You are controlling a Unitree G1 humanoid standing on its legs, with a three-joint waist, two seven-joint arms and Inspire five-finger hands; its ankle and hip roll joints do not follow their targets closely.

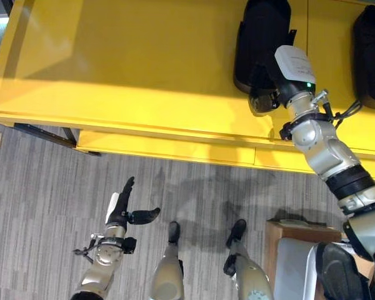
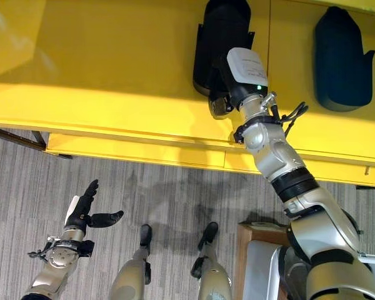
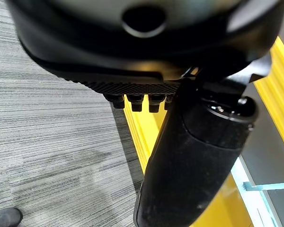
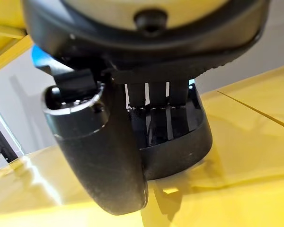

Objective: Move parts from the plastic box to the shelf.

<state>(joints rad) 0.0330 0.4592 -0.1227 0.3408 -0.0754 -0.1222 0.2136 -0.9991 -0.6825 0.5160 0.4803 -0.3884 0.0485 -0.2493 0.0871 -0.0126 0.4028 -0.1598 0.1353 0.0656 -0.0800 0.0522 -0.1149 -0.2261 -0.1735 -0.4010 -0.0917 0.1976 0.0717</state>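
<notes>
A tall black part (image 1: 259, 37) stands on the yellow shelf (image 1: 112, 62). My right hand (image 1: 262, 94) reaches up to its near end. In the right wrist view its fingers (image 4: 158, 101) lie down inside the part's rim (image 4: 189, 142) and the thumb (image 4: 99, 156) sits on the outside, pinching the wall. A second black part (image 1: 370, 50) stands further right on the shelf. My left hand (image 1: 122, 209) hangs low over the floor at the lower left, open and holding nothing, thumb spread sideways.
A pale box (image 1: 294, 269) on a brown stand (image 1: 281, 231) sits at the lower right, partly hidden by my right arm. The shelf's left half is bare yellow surface. Grey striped carpet (image 1: 37, 187) lies below the shelf's front edge (image 3: 137, 137).
</notes>
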